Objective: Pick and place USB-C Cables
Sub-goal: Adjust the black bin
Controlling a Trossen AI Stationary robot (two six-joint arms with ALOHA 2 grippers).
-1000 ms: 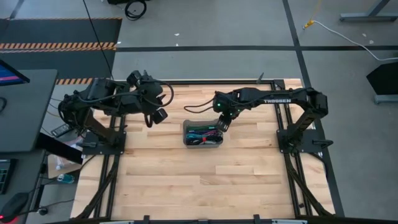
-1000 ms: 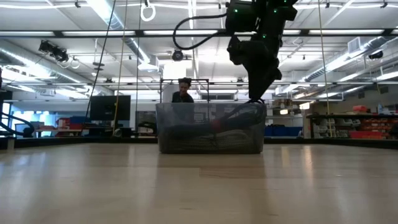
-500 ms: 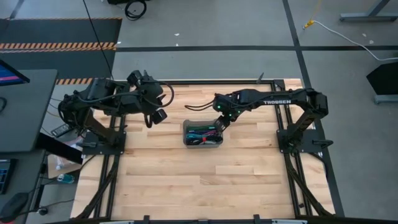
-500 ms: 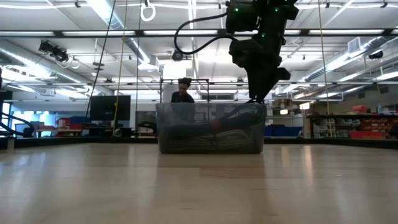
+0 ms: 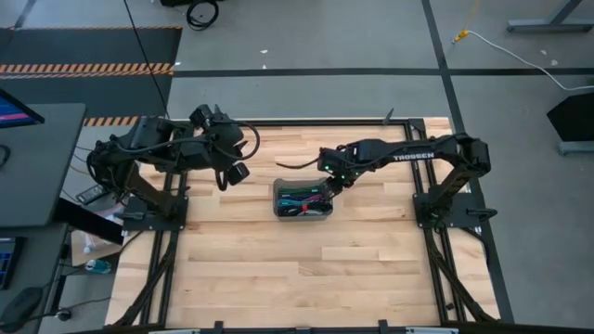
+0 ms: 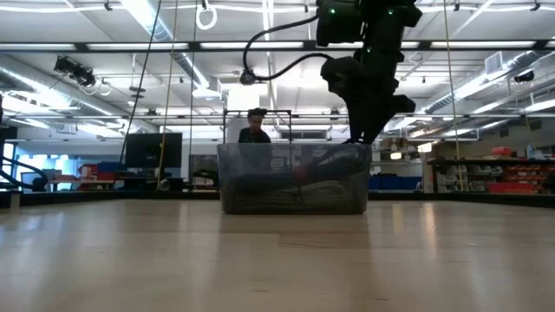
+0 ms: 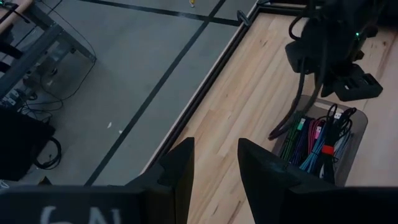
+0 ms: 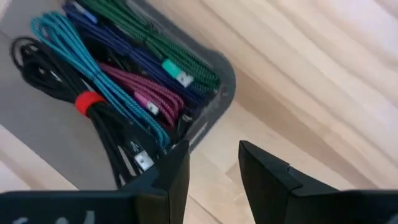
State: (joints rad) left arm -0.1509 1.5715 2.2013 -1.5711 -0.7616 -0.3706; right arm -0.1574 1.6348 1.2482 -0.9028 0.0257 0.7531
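A translucent grey tray stands mid-table and holds a bundle of USB-C cables. In the right wrist view I see the teal cable, green cable, purple cable, maroon cable and a black cable with a red band lying in the tray. My right gripper hangs open just above the tray's far right corner, fingers pointing down, touching nothing. My left gripper waits open to the left of the tray, above the table.
The tray's wall shows in the low view, with my right gripper at rim height over its right end. Bare wooden table lies in front of and beside the tray. A person stands in the room behind the tray.
My right gripper has shifted a little toward the table's front over the tray's far right corner and its wrist has turned slightly; its height stays about the same. The cables and tray have not moved.
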